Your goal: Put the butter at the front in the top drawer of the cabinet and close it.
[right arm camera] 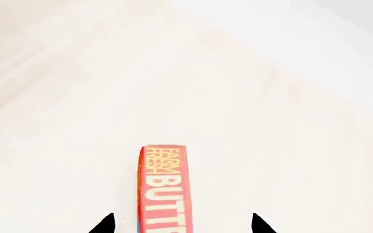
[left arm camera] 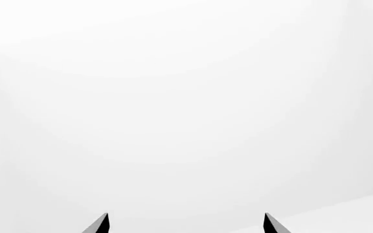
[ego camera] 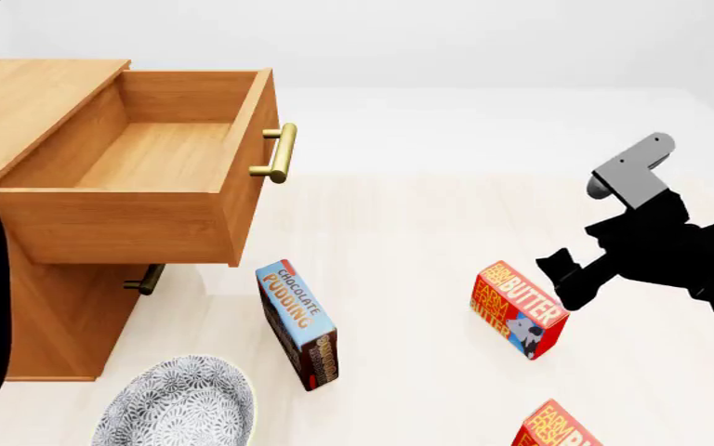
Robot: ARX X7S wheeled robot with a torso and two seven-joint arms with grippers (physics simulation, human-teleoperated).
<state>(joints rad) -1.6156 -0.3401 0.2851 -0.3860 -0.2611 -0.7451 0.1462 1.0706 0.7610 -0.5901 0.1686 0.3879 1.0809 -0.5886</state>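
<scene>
Left wrist: left gripper [left arm camera: 186, 224] open, holds nothing, only blank white ahead.

Head: top drawer [ego camera: 146, 167] of cabinet [ego camera: 59, 307] is pulled out, nothing inside. Butter [ego camera: 519, 307] stands on edge on the floor right of the pudding box [ego camera: 300, 321]; second butter carton [ego camera: 556, 429] sits at the frame's bottom edge, bowl [ego camera: 178, 404] lower left. Right gripper [ego camera: 553, 274] just beside the butter, apart from it.

Right wrist: fingers spread, bracketing the butter [right arm camera: 163, 187], not touching. Carton looks light, stiff, likely tippy; pinch across its broad faces, mid-height.
</scene>
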